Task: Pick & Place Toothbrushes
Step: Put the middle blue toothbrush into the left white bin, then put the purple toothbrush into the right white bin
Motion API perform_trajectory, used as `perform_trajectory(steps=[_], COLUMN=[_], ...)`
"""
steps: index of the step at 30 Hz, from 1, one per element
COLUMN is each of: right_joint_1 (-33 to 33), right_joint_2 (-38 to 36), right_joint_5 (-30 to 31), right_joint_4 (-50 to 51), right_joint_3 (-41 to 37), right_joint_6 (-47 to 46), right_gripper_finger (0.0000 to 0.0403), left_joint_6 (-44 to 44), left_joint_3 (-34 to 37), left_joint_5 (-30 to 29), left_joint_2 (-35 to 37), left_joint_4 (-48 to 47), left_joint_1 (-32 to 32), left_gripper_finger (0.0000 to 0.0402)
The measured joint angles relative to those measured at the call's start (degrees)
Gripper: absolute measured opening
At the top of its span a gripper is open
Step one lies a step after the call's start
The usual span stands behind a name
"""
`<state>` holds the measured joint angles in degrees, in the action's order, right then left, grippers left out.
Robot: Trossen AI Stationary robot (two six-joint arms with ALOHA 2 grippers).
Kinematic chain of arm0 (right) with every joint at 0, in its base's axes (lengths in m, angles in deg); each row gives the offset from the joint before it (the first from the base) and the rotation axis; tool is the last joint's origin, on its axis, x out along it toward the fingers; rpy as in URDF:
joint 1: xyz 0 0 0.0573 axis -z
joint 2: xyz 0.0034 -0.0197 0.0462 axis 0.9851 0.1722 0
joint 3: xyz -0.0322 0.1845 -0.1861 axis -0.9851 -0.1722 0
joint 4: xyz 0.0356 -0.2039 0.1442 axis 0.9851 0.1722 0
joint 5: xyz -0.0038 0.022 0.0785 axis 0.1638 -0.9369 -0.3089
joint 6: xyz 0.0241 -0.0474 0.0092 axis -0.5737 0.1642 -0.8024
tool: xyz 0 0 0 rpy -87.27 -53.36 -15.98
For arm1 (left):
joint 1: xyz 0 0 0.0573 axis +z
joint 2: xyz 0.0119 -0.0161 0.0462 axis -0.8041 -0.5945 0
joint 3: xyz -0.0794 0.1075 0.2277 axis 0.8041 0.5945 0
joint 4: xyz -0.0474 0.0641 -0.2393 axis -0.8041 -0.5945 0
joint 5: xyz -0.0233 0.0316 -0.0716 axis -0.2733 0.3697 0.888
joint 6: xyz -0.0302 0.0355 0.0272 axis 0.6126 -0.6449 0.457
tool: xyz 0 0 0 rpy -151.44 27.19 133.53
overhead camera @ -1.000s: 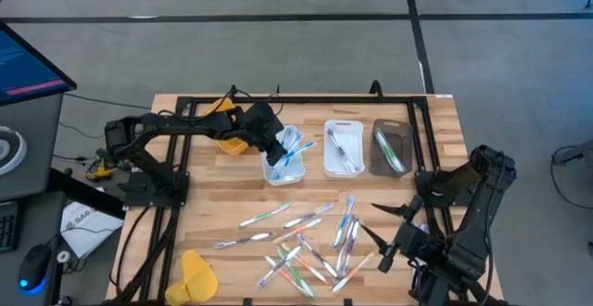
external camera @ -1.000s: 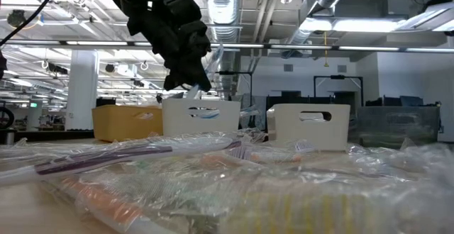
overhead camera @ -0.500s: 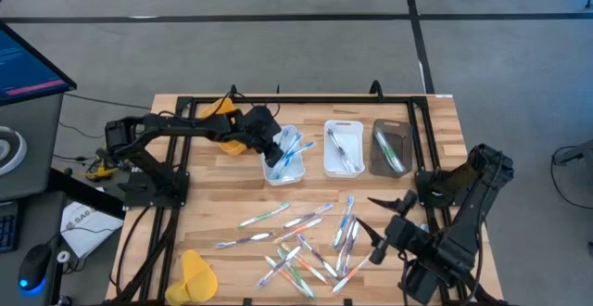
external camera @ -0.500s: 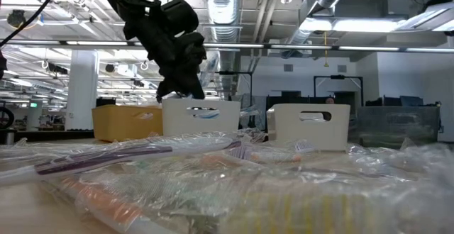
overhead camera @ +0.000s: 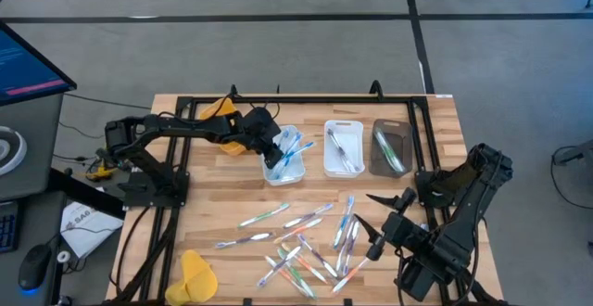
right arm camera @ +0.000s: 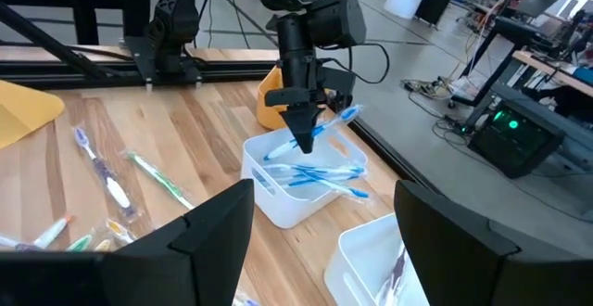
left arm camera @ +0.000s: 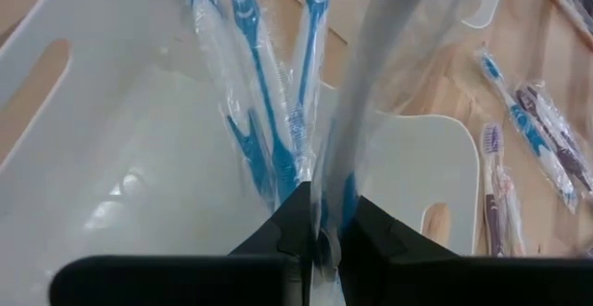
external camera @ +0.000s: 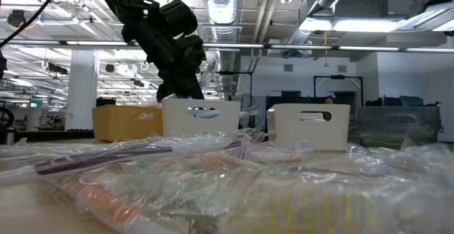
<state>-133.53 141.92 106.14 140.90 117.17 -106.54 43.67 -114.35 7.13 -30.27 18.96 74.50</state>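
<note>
My left gripper (overhead camera: 271, 154) reaches down into the left white tray (overhead camera: 278, 174) and is shut on a blue toothbrush in a clear wrapper (left arm camera: 389, 56). It also shows in the right wrist view (right arm camera: 304, 145) and the low view (external camera: 181, 85). A few more blue toothbrushes (left arm camera: 250, 111) lie on that tray's floor. Many wrapped toothbrushes (overhead camera: 306, 241) lie loose on the table's near half. My right gripper (overhead camera: 372, 215) is open and empty above the table's right side, beside the loose toothbrushes. My left gripper pinches the wrapped blue toothbrush near its lower end (left arm camera: 326, 215) between its two fingers. The fingers come from above, pointing down into the tray. The toothbrush is tilted, and its long free part (right arm camera: 341, 115) slants up and away from the fingers over the tray.
A second white tray (overhead camera: 343, 148) and a dark tray (overhead camera: 391, 148), each with toothbrushes in it, stand right of the first. A yellow tray (overhead camera: 227, 132) stands left of it, under the left arm. A yellow object (overhead camera: 196, 276) lies at the near left corner. Black frame rails edge the table.
My left gripper has gone down into the left white tray and a little toward the table's left edge, still shut on the blue toothbrush. My right gripper has moved a little toward the far edge and the loose toothbrushes, staying open.
</note>
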Motion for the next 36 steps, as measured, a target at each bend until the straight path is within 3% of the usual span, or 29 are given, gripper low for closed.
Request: perform_trajectory(steps=[5, 20, 24, 28, 36], right_joint_1=[-0.01, -0.05, -1.15, -3.68, -6.06], right_joint_2=[0.00, 0.00, -0.25, -2.62, -4.91], right_joint_5=[0.00, -0.19, -0.25, -3.34, -4.88], right_joint_4=[0.00, 0.00, -0.01, 0.02, 0.00], right_joint_3=[0.00, 0.00, -0.05, -0.04, -0.04], right_joint_6=[0.71, 3.53, 6.88, 7.60, 7.10], right_gripper_finger=[0.0255, 0.0255, 0.0255, 0.0255, 0.0255], left_joint_6=[-0.06, -0.07, -0.39, -6.51, -12.03], left_joint_3=[0.00, 0.02, 0.02, 1.02, 13.74], left_joint_5=[-0.03, -0.05, -0.02, 0.37, 0.56], left_joint_2=[0.00, 1.75, 6.99, 15.12, 33.32], left_joint_4=[-0.03, -0.08, -0.20, 0.09, 1.34], left_joint_1=[0.00, 0.00, -0.02, -1.63, -7.23], left_gripper_finger=[0.0043, 0.0143, 0.0151, 0.0152, 0.0149])
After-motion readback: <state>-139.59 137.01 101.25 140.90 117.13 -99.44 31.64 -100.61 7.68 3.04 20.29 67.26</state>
